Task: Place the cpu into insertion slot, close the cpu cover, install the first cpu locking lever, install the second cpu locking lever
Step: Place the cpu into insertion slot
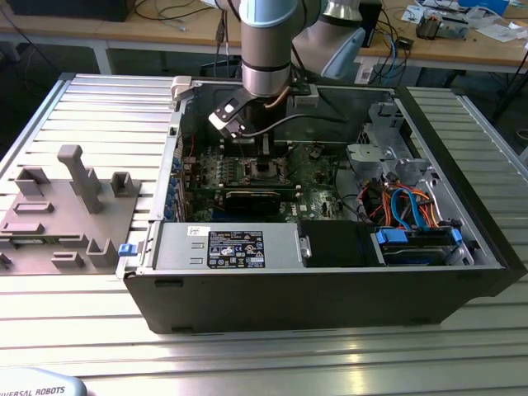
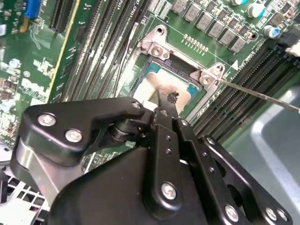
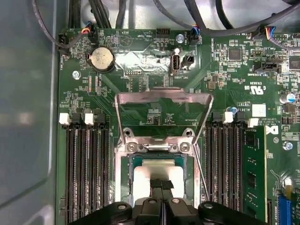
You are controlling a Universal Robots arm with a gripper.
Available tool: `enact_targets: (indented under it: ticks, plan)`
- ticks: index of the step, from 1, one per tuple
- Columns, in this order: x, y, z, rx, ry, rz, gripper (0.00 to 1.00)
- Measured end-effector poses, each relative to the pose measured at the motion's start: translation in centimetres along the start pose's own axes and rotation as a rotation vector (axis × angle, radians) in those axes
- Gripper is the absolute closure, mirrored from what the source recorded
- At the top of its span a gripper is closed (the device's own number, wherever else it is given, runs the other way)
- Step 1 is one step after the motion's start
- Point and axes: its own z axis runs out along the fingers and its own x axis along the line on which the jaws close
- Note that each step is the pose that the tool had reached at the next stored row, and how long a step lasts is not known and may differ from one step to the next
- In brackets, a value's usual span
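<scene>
The open black desktop computer case (image 1: pixel 330 289) lies on its side, and the arm reaches straight down into it onto the green motherboard (image 1: pixel 318 183). In the first wrist view, the thin silvery metal cpu cover (image 3: pixel 164 97), a frame with a square window, stands flipped open on its hinge just beyond the gripper (image 3: pixel 162 183). Its long edge runs across the line of the fingers.

Directly under the gripper sits the square insertion slot (image 3: pixel 124 178) with its silvery rim. The small flat square cpu (image 3: pixel 143 180), its metal top glaring pale, lies inside it, apparently seated flat. A thin straight wire locking lever (image 3: pixel 202 176) runs along one side of the slot, just beside the fingers and not latched.

The black fingers are drawn together with no gap between them. Their tip is over the middle of the cpu, touching it or just above; I cannot tell which. Nothing visible is pinched between them.
</scene>
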Motion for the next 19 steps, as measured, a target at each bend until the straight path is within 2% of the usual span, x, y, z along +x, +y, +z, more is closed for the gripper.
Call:
enact_targets:
  ticks: [1, 2, 3, 4, 5, 6, 11, 14, 19]
  plan:
    - [-0.06, 0.16, -1.3, 0.0011, -0.0006, 0.0, 0.89]
    - [-0.06, 0.25, -1.38, 0.009, -0.0003, 0.0, 0.89]
    - [-0.06, 0.41, -1.39, 0.0365, -0.0002, -0.003, 0.89]
    - [-0.06, 0.6, -1.38, 0.0573, -0.0001, -0.005, 0.89]
    - [-0.07, 0.78, -1.39, 0.0679, -0.0002, -0.006, 0.89]
    - [-0.07, 0.95, -1.38, 0.0735, -0.0001, -0.01, 0.89]
    - [-0.07, 1.47, -1.35, 0.0769, 0.0009, -0.07, 0.89]
    - [-0.07, 1.83, -1.43, 0.0789, 0.0026, -0.087, 0.89]
    - [-0.11, 1.97, -2.4, 0.0789, 0.0036, -0.094, 0.89]
